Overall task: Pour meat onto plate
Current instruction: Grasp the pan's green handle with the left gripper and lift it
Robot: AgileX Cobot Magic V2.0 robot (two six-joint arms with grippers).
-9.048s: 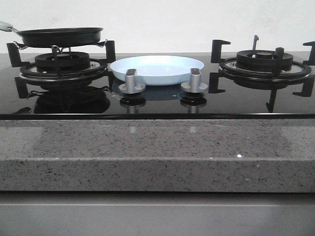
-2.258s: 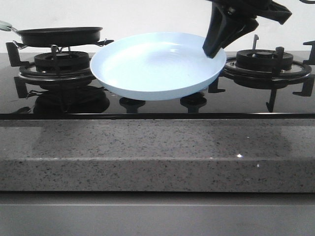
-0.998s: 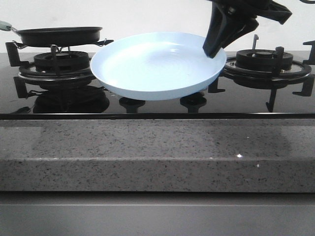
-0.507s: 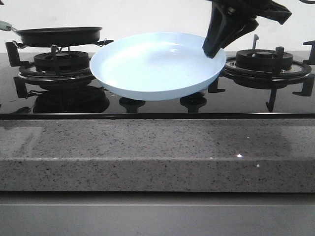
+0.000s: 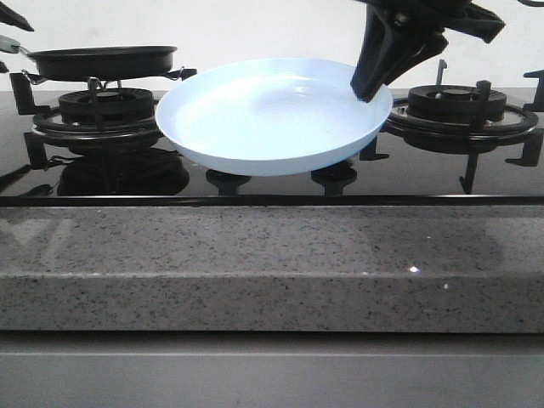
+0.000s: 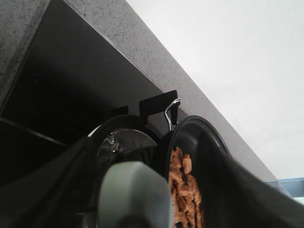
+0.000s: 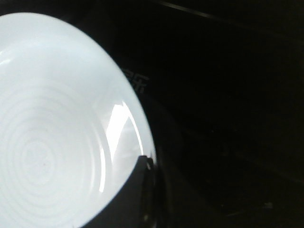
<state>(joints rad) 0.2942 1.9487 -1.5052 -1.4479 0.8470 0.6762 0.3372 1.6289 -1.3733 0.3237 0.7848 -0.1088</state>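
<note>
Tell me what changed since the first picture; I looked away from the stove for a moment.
The right claw has taken the plate by its rim and lifted it, tilted, off the hob. In the last moment the left claw came into view near the frying pan. The pan, holding the meat, stayed on its burner.

Sitting on the left burner's black cast-iron grate (image 5: pixel 51 106): a round black frying pan (image 5: pixel 102 61), with a pale-green handle (image 5: pixel 8 42) sticking out leftward. Lying under both burners: a glossy black glass hob (image 5: pixel 272 180), mirroring the grates. Standing bare at the right: a second black cast-iron burner (image 5: pixel 459 106). Running along the front: a speckled grey stone counter edge (image 5: pixel 272 263). Rising behind everything: a plain white wall (image 5: pixel 255 25).
</note>
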